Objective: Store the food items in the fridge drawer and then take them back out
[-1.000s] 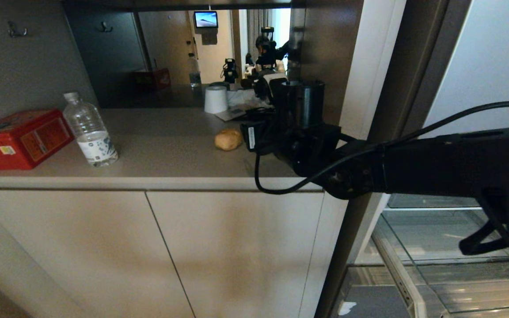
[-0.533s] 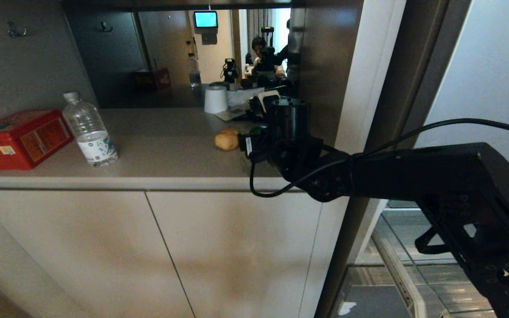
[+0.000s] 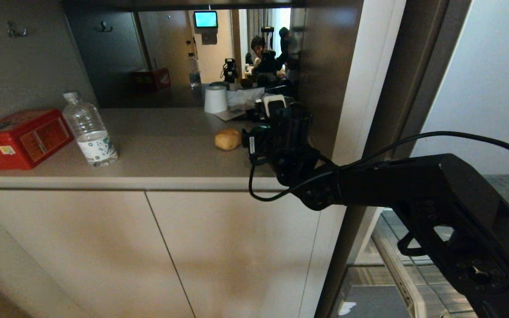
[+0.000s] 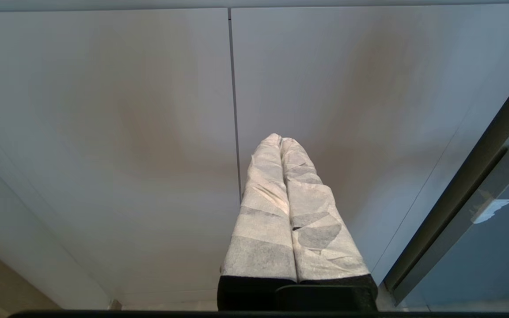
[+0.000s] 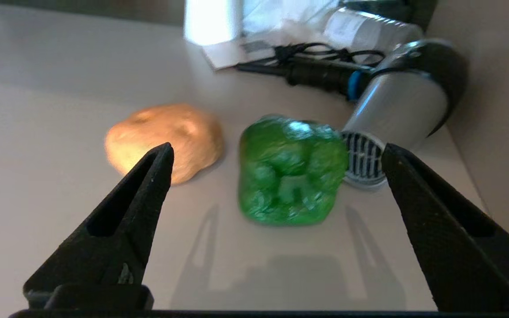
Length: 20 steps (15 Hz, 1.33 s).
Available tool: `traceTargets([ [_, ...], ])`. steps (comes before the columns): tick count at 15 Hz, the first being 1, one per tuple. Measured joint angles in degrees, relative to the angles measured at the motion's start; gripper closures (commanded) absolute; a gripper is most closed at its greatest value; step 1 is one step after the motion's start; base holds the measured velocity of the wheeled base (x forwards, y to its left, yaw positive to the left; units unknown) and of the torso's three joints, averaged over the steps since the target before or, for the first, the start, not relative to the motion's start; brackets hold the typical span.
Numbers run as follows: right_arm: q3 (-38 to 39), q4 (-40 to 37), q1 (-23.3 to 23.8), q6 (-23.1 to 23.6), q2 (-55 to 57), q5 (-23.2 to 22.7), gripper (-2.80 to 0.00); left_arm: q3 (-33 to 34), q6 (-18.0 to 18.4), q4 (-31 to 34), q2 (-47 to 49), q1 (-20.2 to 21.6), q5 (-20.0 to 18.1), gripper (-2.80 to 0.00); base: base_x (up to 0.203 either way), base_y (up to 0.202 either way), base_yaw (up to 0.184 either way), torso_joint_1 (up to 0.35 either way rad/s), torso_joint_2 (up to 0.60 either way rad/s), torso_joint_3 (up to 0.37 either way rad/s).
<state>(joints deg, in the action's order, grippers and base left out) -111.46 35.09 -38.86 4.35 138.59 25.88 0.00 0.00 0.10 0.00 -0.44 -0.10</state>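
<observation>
Looking from the head: the right arm reaches over the desk (image 3: 157,150) with its right tool (image 3: 261,132) at the far right end of the top, mostly hidden behind the wrist.
Potato, head view: the potato (image 3: 228,139) lies on the desk just left of that tool; a sliver of the pepper (image 3: 261,128) shows at the wrist.
Drawer, head view: the fridge drawer (image 3: 402,282) stands pulled out low at the right, and no food shows in the part visible.
Bystanders, head view: a water bottle (image 3: 89,132) and a red box (image 3: 18,139) stand side by side to the left; a white paper roll (image 3: 215,99) sits further back.
Left wrist view: the left tool (image 4: 281,141) has its wrapped fingers pressed together, hanging before the beige cabinet doors (image 4: 148,132).
Right wrist view: the right tool (image 5: 276,176) is spread wide and pinches nothing; the pepper (image 5: 290,170) lies on the desk between the fingertips, the potato (image 5: 166,139) just beside it, and a hair dryer (image 5: 400,106) touching or nearly touching its other side.
Handling, a judgement: the pepper looks glossy, lobed, probably light and slippery, so grip across its broad middle, gently; the potato seems firm, duller and easier to hold.
</observation>
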Motion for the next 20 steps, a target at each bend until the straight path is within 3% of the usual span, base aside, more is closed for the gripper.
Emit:
traceTargets([
  [6, 0.8, 4.0, 1.4, 0.8, -0.1, 0.4, -2.80, 0.0, 0.0, 0.0, 0.0, 0.0, 0.0, 0.00, 0.000, 0.000, 0.000, 0.000, 0.00, 0.000],
  [9, 7.1, 3.1, -2.6, 0.8, -6.0, 0.5, -2.80, 0.0, 0.0, 0.0, 0.0, 0.0, 0.0, 0.00, 0.000, 0.000, 0.000, 0.000, 0.00, 0.000],
  [15, 35.9, 2.6, -15.8, -0.1, -23.7, -0.1, -2.80, 0.0, 0.0, 0.0, 0.0, 0.0, 0.0, 0.00, 0.000, 0.000, 0.000, 0.000, 0.00, 0.000],
  [20, 62.8, 2.9, -21.8, -0.8, -41.9, -2.2, -2.80, 0.0, 0.0, 0.0, 0.0, 0.0, 0.0, 0.00, 0.000, 0.000, 0.000, 0.000, 0.00, 0.000],
])
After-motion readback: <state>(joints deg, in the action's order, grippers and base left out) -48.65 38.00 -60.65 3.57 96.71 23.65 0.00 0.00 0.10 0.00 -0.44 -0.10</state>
